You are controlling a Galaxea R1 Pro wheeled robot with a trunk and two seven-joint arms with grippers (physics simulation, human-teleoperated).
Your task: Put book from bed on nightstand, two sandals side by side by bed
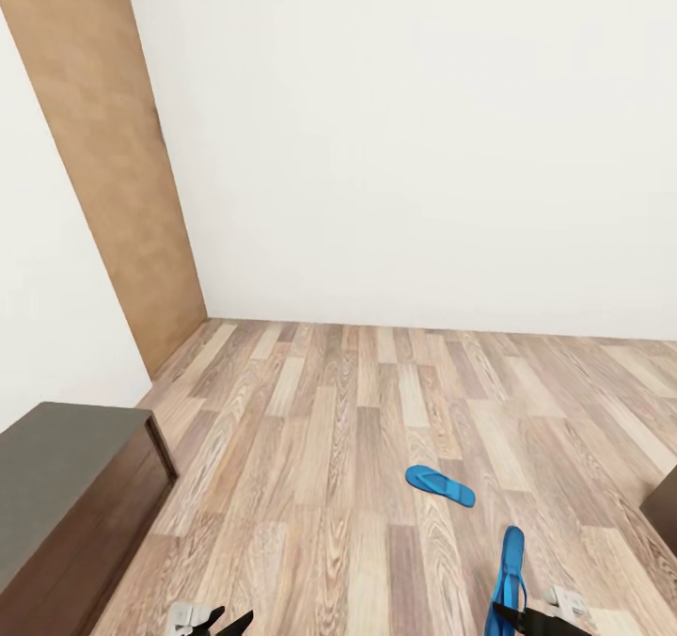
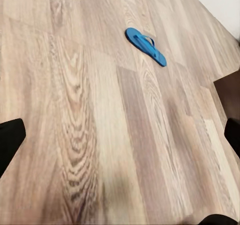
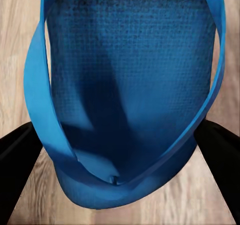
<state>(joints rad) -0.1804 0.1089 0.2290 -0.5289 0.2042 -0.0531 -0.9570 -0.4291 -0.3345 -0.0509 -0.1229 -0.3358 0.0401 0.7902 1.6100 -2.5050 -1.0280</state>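
One blue sandal (image 1: pixel 440 485) lies flat on the wood-plank floor, also seen ahead of my left gripper (image 2: pixel 121 135) as sandal (image 2: pixel 145 45). The left gripper (image 1: pixel 226 622) is open and empty, its black fingers (image 2: pixel 10 141) spread wide above bare floor. The second sandal (image 1: pixel 510 570) hangs toe-up off the floor with my right gripper (image 1: pixel 531 617) shut on its lower end. In the right wrist view its sole (image 3: pixel 130 75) and straps sit between the black fingers (image 3: pixel 15 160). The book, the bed and the nightstand are out of view.
A long low dark bench (image 1: pixel 56 485) stands at the left. A tan wooden door (image 1: pixel 113 166) is set in the left wall, with a white wall ahead. A dark brown furniture corner (image 1: pixel 664 509) juts in at the right edge.
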